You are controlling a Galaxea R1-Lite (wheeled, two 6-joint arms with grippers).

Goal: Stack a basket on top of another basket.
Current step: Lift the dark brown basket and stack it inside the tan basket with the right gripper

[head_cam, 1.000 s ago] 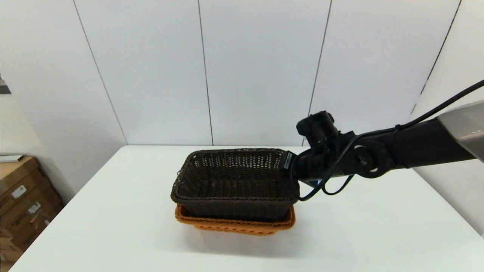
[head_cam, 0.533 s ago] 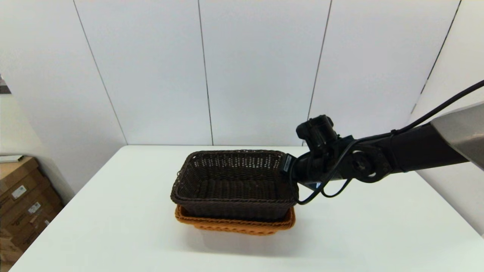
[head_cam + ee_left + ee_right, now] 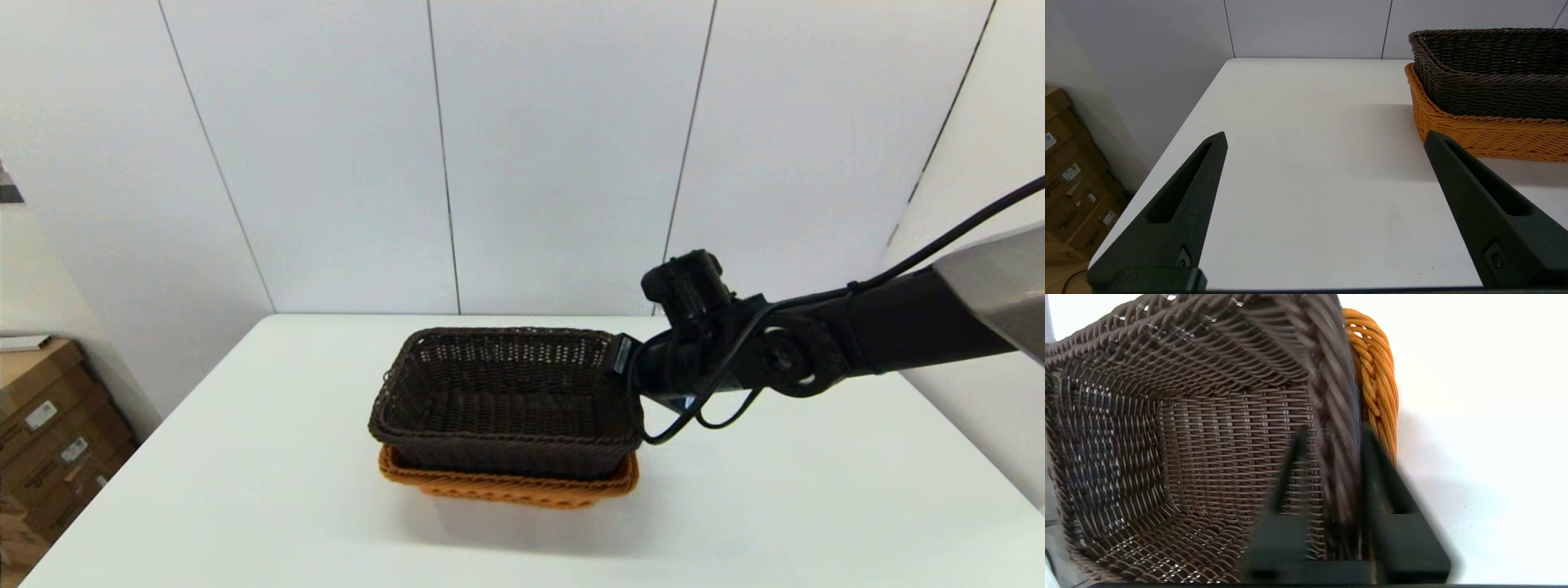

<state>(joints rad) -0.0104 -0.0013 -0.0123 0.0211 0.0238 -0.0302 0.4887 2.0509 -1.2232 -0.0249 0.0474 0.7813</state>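
Observation:
The dark brown basket (image 3: 506, 408) sits nested inside the orange-tan basket (image 3: 506, 487) at the middle of the white table (image 3: 245, 490). Only the orange rim and lower wall show beneath it. My right gripper (image 3: 627, 363) reaches in from the right and is opening at the dark basket's right rim. In the right wrist view, the gripper (image 3: 1333, 435) has one finger inside the dark basket (image 3: 1208, 437) and one outside, beside the orange rim (image 3: 1376, 375). My left gripper (image 3: 1325, 136) stands open over the table, to the left of the two baskets (image 3: 1490, 73) (image 3: 1486, 130).
Cardboard boxes (image 3: 49, 425) are stacked on the floor off the table's left edge. A white panelled wall (image 3: 555, 163) runs along the table's far edge. Bare tabletop surrounds the baskets on all sides.
The right gripper and the dark basket's right end have dropped slightly, so the dark basket sits a little lower in the orange one. The left arm has not moved.

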